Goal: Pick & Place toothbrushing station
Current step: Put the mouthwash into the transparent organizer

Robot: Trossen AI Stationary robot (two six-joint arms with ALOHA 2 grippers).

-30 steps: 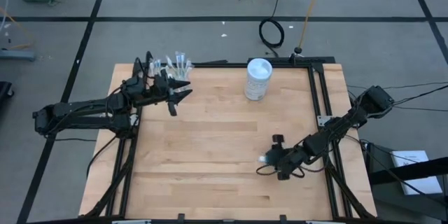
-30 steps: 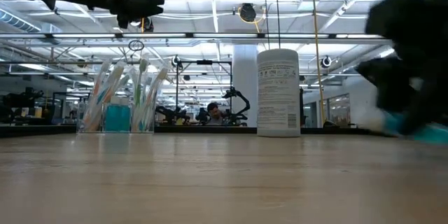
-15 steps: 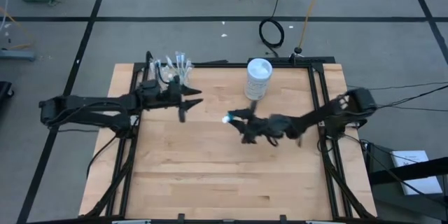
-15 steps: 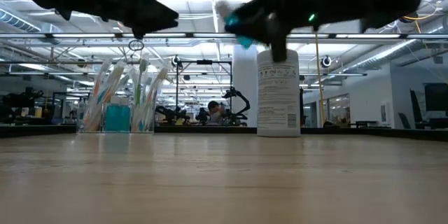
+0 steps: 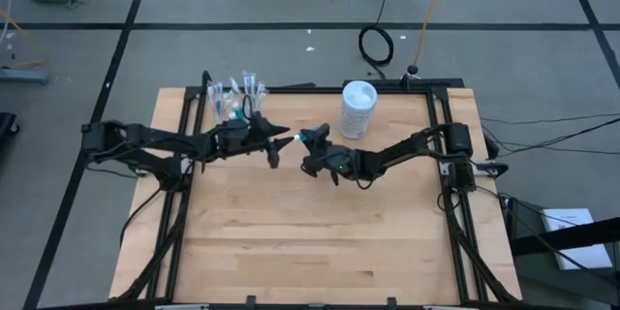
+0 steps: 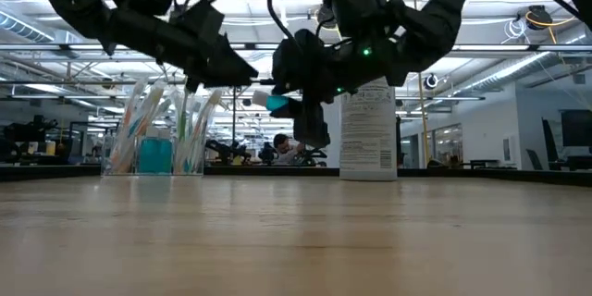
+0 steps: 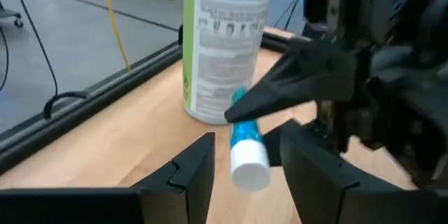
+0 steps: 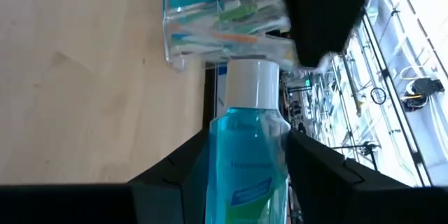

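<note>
The cup (image 5: 232, 98) of toothbrushes (image 6: 195, 126) stands at the table's (image 5: 291, 242) far left edge. Left gripper (image 5: 276, 147) hangs spread open beside it, meeting the right gripper (image 5: 308, 141), clamped on a blue tube (image 7: 246, 144) in mid-air. The near table lies open. The tube's lower end is hidden.

Cup (image 5: 235, 100) at table (image 5: 291, 242) far-left corner, container (image 5: 357, 108) far centre. Grippers meet between them above the table: left (image 5: 278, 144), right (image 5: 308, 145) with tube (image 5: 300, 139).

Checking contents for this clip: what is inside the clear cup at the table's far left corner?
The clear cup holds upright toothbrushes and something blue low down, likely mouthwash. Its bottom is blurred through the plastic.
</note>
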